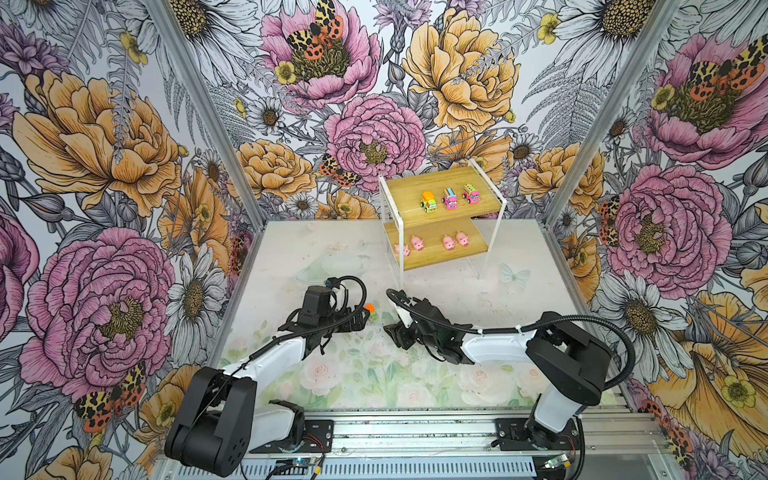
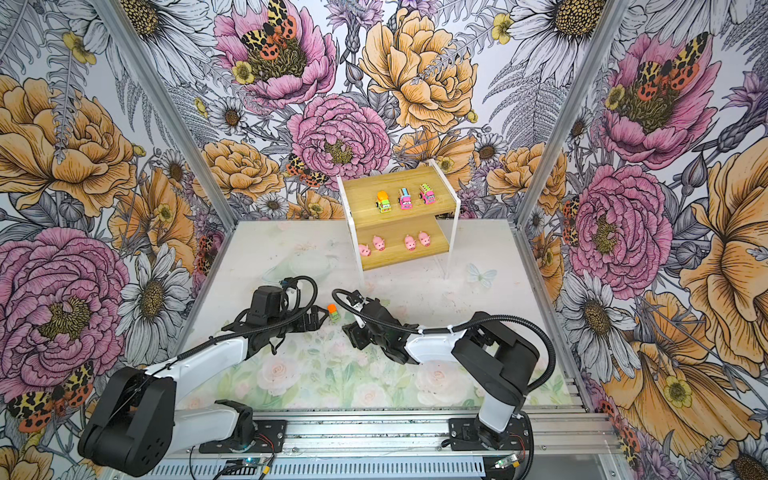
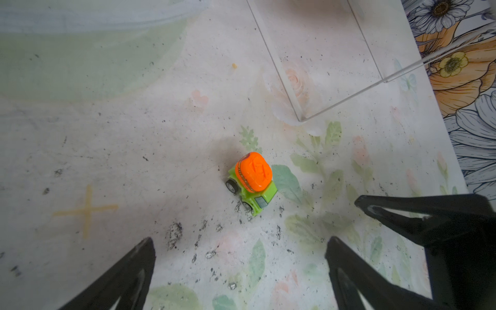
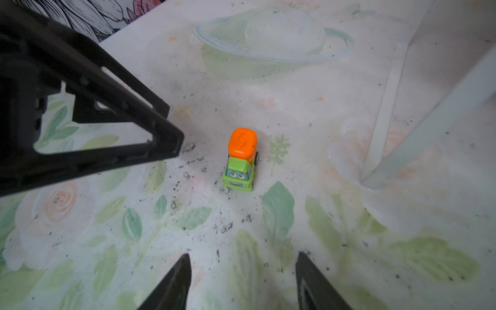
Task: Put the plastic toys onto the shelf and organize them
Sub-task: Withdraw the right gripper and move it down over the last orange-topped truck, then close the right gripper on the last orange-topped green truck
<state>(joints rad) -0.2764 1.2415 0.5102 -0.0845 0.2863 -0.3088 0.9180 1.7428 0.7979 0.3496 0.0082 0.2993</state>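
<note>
Sitting on scuffed floral mat (image 1: 457, 291): green truck (image 3: 252, 182) | flowered walls (image 1: 104, 145) | left fingers (image 3: 145, 249), right fingers (image 4: 177, 284) apart

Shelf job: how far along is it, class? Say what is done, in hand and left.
Done: three trucks stand on the shelf's top board, four pigs on the lower. In hand: nothing; left gripper and right gripper are open, either side of the last green truck on the table. Left: grasp it and shelve it, probably beside the other trucks.

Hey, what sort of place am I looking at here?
Probably a robot test booth: two black-and-white robot arms bolted to an aluminium rail, flower-printed wall panels around them, a small two-tier wooden shelf.
</note>
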